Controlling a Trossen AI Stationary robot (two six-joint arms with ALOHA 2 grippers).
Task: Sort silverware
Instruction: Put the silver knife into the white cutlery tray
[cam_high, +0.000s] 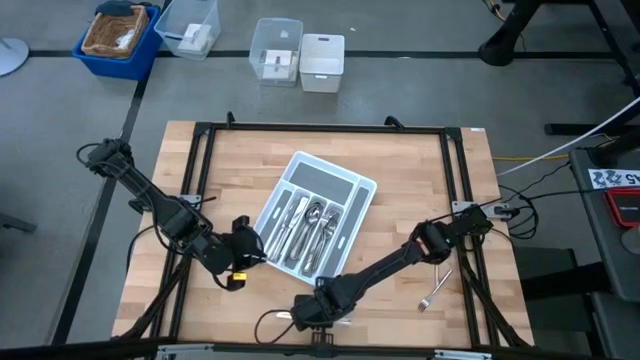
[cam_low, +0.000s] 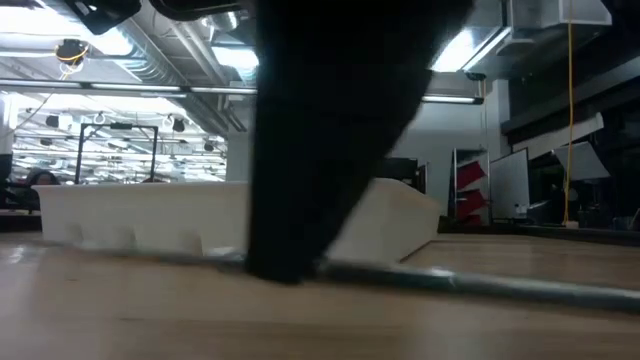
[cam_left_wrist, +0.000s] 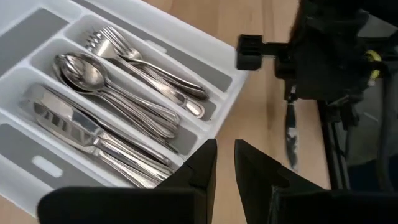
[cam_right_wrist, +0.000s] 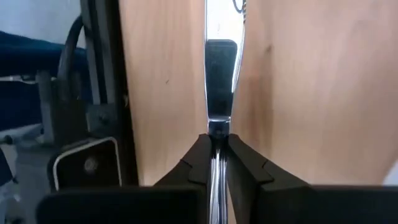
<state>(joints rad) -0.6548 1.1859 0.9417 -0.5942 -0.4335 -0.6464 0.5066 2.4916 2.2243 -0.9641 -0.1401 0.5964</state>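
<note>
The light grey tray (cam_high: 352, 208) lies slanted at the table's middle and holds silverware in its slots: forks (cam_left_wrist: 143, 59), spoons (cam_left_wrist: 93, 78) and knives (cam_left_wrist: 81, 130). My left gripper (cam_left_wrist: 225, 155) hovers at the tray's near left corner. Its fingers stand narrowly apart with nothing between them. Close to the table's near edge, my right gripper (cam_right_wrist: 217, 146) is shut on a table knife (cam_right_wrist: 221, 62). The left wrist view shows that knife (cam_left_wrist: 291, 137) below the right arm (cam_left_wrist: 323, 56). One more fork (cam_high: 435, 290) lies flat on the wood at the near right. My right gripper pinches the knife between its two fingers where the blade meets the handle (cam_right_wrist: 217, 127). The fingers come steeply from above, and the knife lies across them. The blade sticks out to one side of the fingers, and the handle to the other. Whether the blade's end touches the table I cannot tell.
A black frame rail (cam_high: 200, 160) runs around the tabletop. Beyond the far edge stand clear bins (cam_high: 300, 55) and a blue bin (cam_high: 118, 35). In the low view the right arm (cam_low: 320, 140) blocks much of the tray (cam_low: 150, 215). Bare wood lies at the far side (cam_high: 330, 145).
</note>
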